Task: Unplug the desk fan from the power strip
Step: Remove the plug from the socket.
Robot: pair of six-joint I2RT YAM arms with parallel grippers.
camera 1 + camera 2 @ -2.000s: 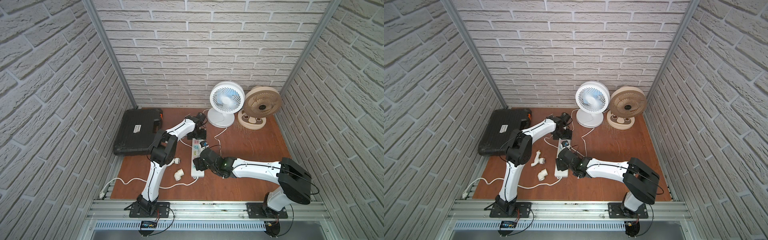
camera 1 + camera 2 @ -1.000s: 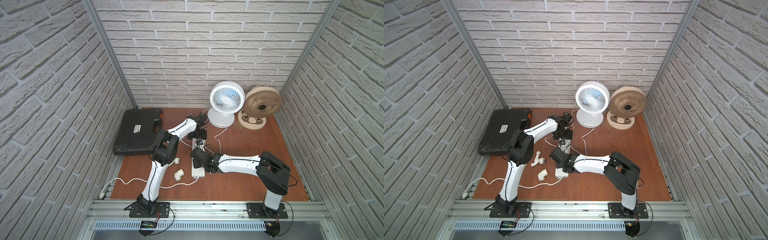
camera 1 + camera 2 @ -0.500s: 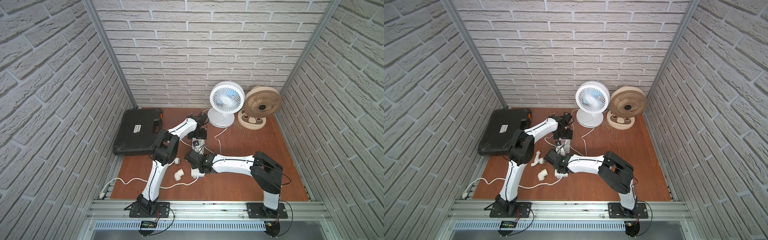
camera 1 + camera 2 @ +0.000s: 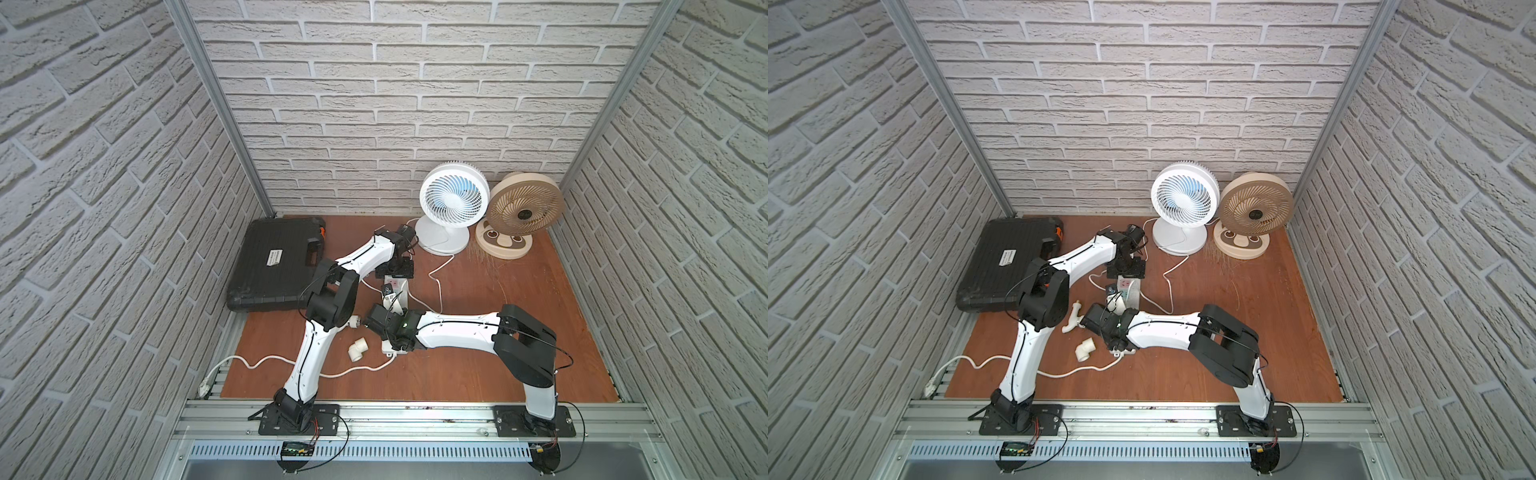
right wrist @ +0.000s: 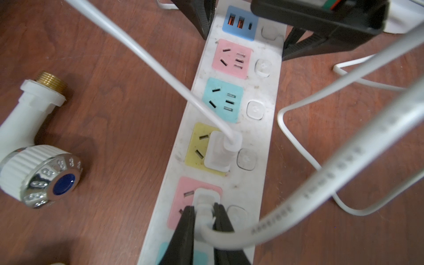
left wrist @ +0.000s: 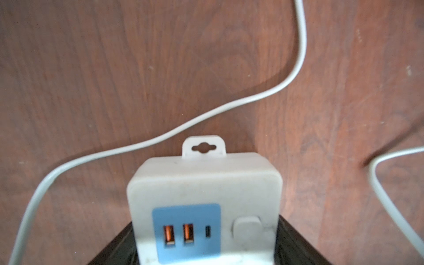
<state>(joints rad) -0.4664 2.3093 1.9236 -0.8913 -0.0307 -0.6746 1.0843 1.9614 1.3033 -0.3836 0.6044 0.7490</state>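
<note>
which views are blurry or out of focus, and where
Right wrist view: the near white cable is badly defocused and the right gripper on the white plug is soft, the power strip sharper. Left wrist view: the power strip end is soft throughout. Both top views: sharp, evenly lit.

Both white arms reach toward the middle, wrists bent downward; left pincer (image 6: 206, 223) grips with fingers wide apart, right pincer (image 5: 204, 210) pinched nearly shut.

White power strip (image 5: 260, 134), pastel blue, pink, green, yellow sockets (image 5: 222, 99)
</note>
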